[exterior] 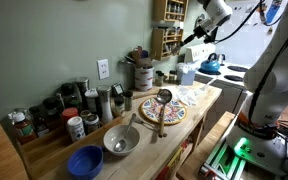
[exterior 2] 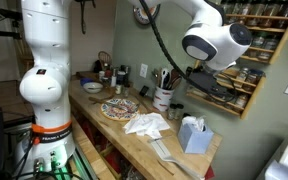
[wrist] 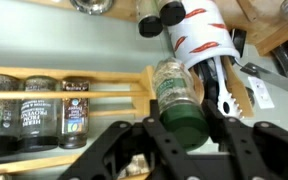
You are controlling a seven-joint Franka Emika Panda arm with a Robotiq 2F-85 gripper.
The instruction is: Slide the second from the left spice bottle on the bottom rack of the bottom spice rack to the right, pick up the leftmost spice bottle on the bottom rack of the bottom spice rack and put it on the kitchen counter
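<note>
Jaws: clamped on the spice bottle (wrist: 176,95), one finger on each side of its dark cap end. The glass body sticks out past the fingertips.
Grip risk: the hold looks to be on the cap end only. I'd guess a quick swing or a bump could tip the bottle or let it slide out.
Where the bottle is: in the air, beside the end post of the bottom spice rack (wrist: 84,70) and no longer on the bottom rack. It is not yet on the kitchen counter (exterior: 156,140).
Rack risk: the other jars (wrist: 39,110) sit close together on their shelf. In an exterior view the arm hangs right at the rack's front (exterior 2: 249,85), so a careless pull-away could catch the post or nudge a jar off.
Below: the utensil crock (wrist: 199,38), stuffed with handles, stands close to the bottle in the wrist view. Coming straight down could hit a handle and knock the bottle out of line.
Landing spot: the counter is crowded with a patterned plate (exterior 2: 119,108), crumpled paper (exterior 2: 146,124) and a tissue box (exterior 2: 192,135). Setting the bottle on paper or a plate rim would likely topple it, so a bare patch of wood is the safer choice.
Release: letting go before the base is flat on the counter could make it roll.
</note>
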